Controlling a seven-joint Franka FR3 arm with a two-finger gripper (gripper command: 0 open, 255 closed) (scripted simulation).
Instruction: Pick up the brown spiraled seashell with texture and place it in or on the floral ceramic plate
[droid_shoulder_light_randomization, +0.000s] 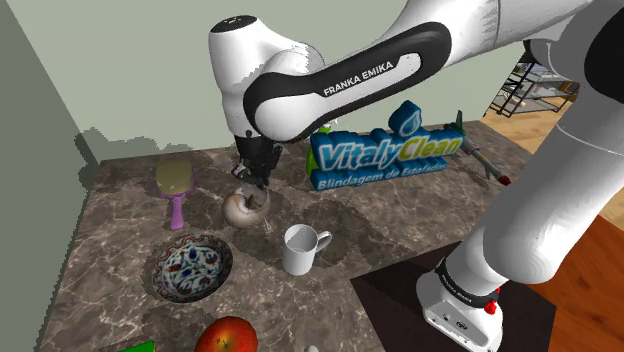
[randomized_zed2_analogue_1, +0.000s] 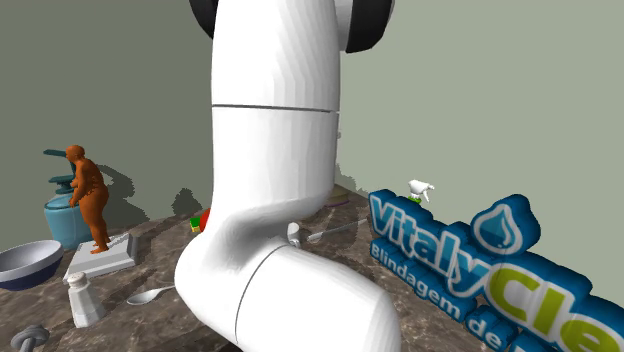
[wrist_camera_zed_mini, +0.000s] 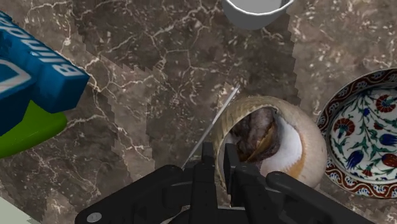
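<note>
One claw (wrist_camera_zed_mini: 217, 168) grips the seashell (wrist_camera_zed_mini: 299, 147) rim, plate (wrist_camera_zed_mini: 369, 133) just beside.

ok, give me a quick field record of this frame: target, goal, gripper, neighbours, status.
target: tan-and-white spiraled seashell, on the dark marble tabletop
goal: floral blue-and-red ceramic plate, near the shell, not touching it
gripper: black two-finger gripper, shut on the shell's rim
neighbours: white mug, red apple, purple-handled brush
status: shell not yet on plate
</note>
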